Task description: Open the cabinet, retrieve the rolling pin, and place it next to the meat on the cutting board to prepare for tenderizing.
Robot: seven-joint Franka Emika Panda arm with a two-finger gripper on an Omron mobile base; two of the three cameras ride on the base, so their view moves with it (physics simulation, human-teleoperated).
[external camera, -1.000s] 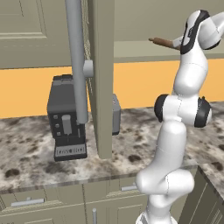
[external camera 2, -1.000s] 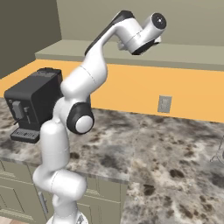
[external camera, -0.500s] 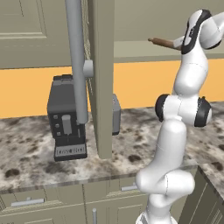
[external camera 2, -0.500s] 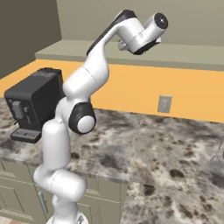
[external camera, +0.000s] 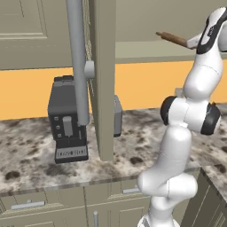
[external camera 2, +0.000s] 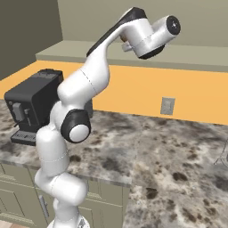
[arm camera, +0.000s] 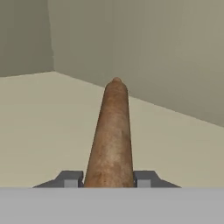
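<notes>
The cabinet stands open; its door (external camera: 103, 80) is seen edge-on with the long grey bar handle (external camera: 77, 62). My gripper (arm camera: 109, 179) is inside the cabinet, shut on the rolling pin (arm camera: 111, 135), a brown wooden cylinder pointing away over the pale shelf floor (arm camera: 39, 127). From the left base, the rolling pin (external camera: 170, 39) juts leftward from the hand, just above the shelf edge. The right base view has the white hand (external camera 2: 151, 35) up at the shelf (external camera 2: 196, 53). The meat and the cutting board are out of view.
A dark coffee machine (external camera: 66, 124) (external camera 2: 35, 102) sits on the speckled stone counter (external camera 2: 156, 156) below the open door. A wall outlet (external camera 2: 167, 106) is on the orange backsplash. Drawer fronts (external camera: 26, 204) run under the counter edge.
The arm's upper part has shifted slightly; the rolling pin stays at the hand but has risen off the shelf and moved right.
</notes>
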